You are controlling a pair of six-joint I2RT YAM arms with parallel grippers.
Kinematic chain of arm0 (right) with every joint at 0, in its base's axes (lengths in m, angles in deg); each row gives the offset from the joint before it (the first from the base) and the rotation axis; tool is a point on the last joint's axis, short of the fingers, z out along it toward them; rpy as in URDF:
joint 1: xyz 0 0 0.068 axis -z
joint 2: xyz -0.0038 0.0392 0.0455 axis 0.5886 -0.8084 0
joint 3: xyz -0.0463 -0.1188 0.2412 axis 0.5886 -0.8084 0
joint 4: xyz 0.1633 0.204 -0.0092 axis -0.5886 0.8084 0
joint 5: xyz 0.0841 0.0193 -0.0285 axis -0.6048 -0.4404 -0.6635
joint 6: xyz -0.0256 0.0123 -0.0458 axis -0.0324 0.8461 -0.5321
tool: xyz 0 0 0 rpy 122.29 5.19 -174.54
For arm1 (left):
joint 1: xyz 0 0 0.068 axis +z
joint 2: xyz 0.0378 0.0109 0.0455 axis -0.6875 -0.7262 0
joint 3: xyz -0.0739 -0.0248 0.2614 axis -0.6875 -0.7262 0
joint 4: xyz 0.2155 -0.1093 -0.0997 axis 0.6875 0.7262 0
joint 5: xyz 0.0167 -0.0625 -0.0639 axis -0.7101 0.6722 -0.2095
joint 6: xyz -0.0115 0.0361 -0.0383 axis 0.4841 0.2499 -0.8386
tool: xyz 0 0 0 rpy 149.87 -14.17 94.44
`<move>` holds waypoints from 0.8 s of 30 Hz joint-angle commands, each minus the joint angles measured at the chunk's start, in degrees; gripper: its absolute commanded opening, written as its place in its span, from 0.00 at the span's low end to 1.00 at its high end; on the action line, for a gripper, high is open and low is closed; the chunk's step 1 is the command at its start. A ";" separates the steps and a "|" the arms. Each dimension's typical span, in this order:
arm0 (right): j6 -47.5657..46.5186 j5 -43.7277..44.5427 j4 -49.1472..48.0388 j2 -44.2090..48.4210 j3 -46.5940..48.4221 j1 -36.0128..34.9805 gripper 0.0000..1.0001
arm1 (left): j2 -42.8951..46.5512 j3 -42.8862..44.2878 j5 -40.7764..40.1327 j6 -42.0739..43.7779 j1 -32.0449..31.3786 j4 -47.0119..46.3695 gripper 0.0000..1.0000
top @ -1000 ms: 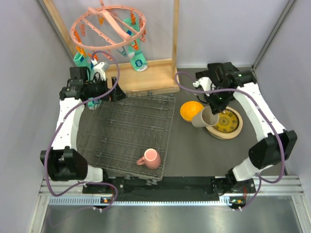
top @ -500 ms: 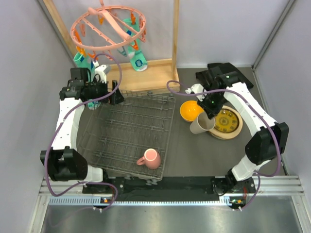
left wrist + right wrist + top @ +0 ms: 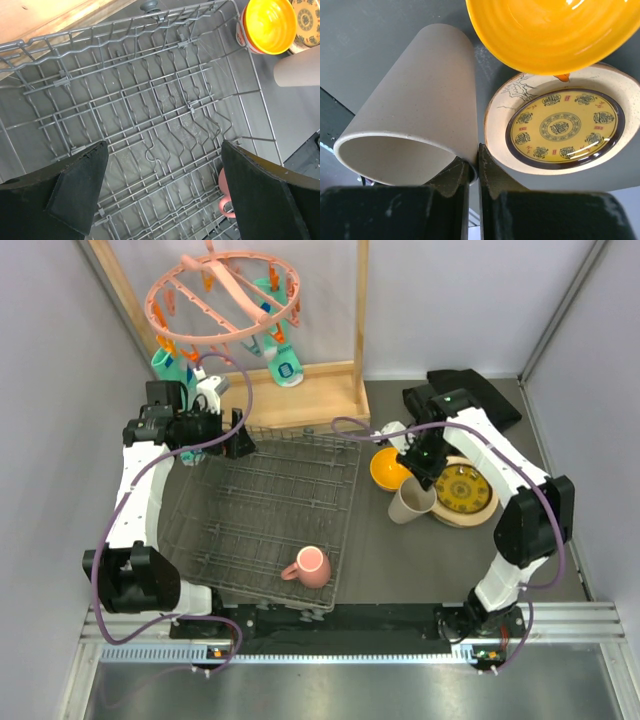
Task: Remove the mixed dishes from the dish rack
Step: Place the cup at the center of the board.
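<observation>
My right gripper [image 3: 473, 167] is shut on the rim of the beige cup [image 3: 415, 130], one finger inside it and one outside. In the top view the beige cup [image 3: 411, 503] hangs between the orange bowl [image 3: 393, 468] and the yellow patterned plate [image 3: 464, 490], which lies on a cream plate [image 3: 482, 512]. The dark grey dish rack [image 3: 260, 515] holds only the pink mug [image 3: 309, 567] at its near right corner. My left gripper [image 3: 236, 433] is open and empty above the rack's far left corner. In the left wrist view the rack [image 3: 150, 115] fills the frame and the mug [image 3: 224, 197] peeks past the right finger.
A wooden frame [image 3: 300, 390] with a pink peg hanger [image 3: 225, 295] stands behind the rack. A black cloth [image 3: 470, 395] lies at the far right. Grey walls close in both sides.
My right gripper has carried the beige cup slightly leftward and toward the near side, still between the orange bowl and the yellow plate. The left arm has hardly moved.
</observation>
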 commanded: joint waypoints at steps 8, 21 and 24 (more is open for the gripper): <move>-1.45 0.77 14.41 -4.52 3.46 -1.47 0.00 | -0.09 -0.04 1.19 2.79 0.10 1.14 0.98; -1.89 2.43 14.95 -8.57 5.92 -2.09 0.00 | 0.00 -0.04 1.27 4.02 0.18 1.94 0.98; -1.72 3.05 14.86 -9.01 6.01 -2.09 0.05 | -0.09 0.04 1.45 4.11 0.18 2.02 0.98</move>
